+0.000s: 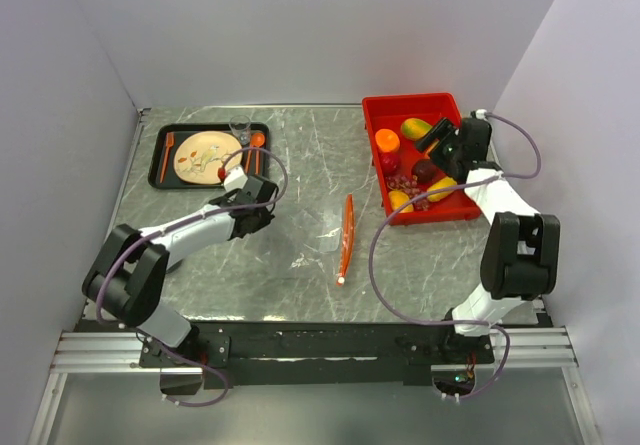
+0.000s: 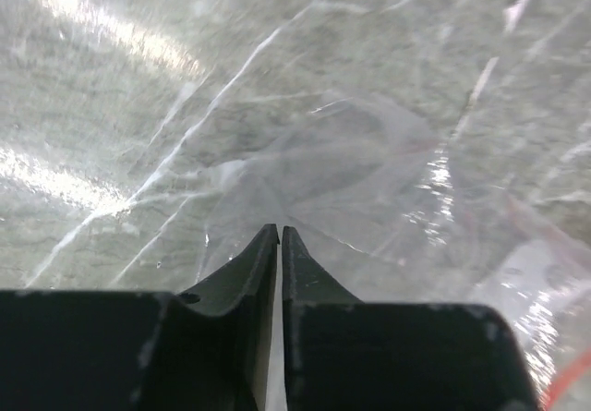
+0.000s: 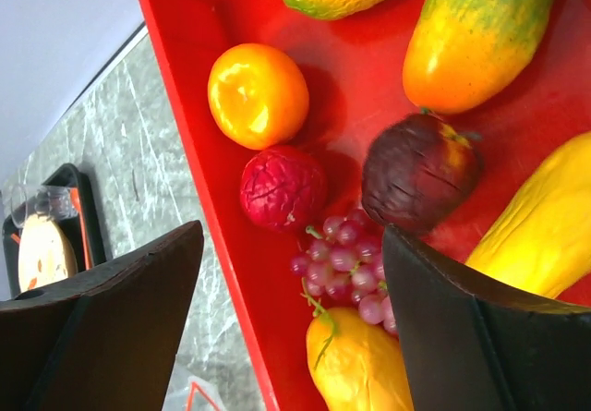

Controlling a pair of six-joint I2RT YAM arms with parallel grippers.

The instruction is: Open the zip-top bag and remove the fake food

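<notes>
Nearest, we are seeing the left arm (image 1: 190,230) lying low and stretched across the veined marble surface (image 1: 300,155), its left claw (image 2: 280,231) pressed nearly together, gripping nothing, tips at the edge of the zip-top bag (image 2: 369,180), a clear, crinkled, flat film with a thin orange zipper strip (image 1: 346,237). Farther, the right arm (image 1: 500,200) is bending over the rigid red bin (image 1: 410,98), right claw (image 3: 294,245) spread wide above the glossy fake food (image 1: 425,172).

Found zip-top bag (image 1: 318,237) flat at mid-table, zipper strip (image 1: 346,237) along its right edge. Found fake food (image 1: 405,182) in red bin (image 1: 400,101), right gripper (image 1: 437,145) above.
</notes>
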